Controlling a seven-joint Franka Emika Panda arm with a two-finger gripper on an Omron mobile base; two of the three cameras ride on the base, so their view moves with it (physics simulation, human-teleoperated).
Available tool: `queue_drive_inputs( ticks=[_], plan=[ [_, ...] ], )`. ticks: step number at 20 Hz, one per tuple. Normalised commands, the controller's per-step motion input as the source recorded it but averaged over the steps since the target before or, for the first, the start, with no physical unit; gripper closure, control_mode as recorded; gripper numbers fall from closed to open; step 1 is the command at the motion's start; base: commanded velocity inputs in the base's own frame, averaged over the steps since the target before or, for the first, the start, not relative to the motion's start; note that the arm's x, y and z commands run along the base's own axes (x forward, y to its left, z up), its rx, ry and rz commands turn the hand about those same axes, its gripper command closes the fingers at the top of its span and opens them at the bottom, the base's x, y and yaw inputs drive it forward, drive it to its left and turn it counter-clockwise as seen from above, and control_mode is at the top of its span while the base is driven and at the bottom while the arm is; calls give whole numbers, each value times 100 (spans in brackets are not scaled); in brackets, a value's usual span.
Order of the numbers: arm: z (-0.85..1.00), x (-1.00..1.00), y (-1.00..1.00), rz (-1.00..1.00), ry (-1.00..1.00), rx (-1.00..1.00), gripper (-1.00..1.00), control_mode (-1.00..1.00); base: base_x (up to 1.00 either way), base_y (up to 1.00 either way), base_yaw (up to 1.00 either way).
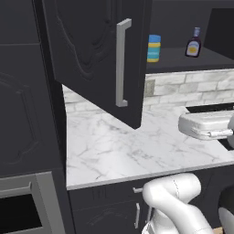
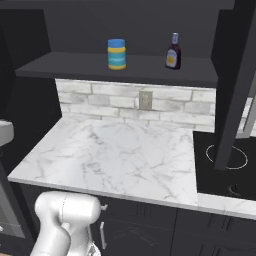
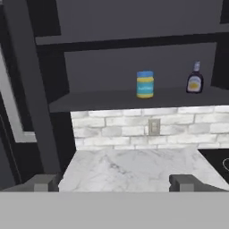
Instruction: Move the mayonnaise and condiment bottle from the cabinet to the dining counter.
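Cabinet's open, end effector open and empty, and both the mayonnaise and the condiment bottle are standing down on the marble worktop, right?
Not quite. The mayonnaise and the condiment bottle stand upright on the dark shelf of the cabinet, above the marble worktop, as the right base view shows. The cabinet is open, and the end effector is open and empty.

A white, grey-veined marble worktop (image 2: 115,155) runs beneath the wall units, backed by pale brick tiles (image 2: 100,102) carrying a single wall outlet (image 2: 145,100) near the centre. At 3 o'clock of the worktop in the right base view, a black cooktop (image 2: 225,165) with ring markings is set flush in the surface. Plain dark base cabinets (image 2: 145,230) with short silver pulls stand below. At 7 o'clock in the left base view, a dark oven front (image 1: 23,205) with a grey frame sits in a tall, dark panelled unit.
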Motion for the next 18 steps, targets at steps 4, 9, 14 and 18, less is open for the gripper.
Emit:
queue_drive_inputs(
  ticks=[4,9,14,18],
  plan=[
    [0,39,-93,11,0,32,-100,-100,0,0,0],
    [0,58,-58,16,0,34,-100,-100,0,0,0],
    [0,75,-2,16,11,33,-100,-100,0,0,0],
    [-3,87,34,16,14,28,-100,-100,0,0,0]
  ],
)
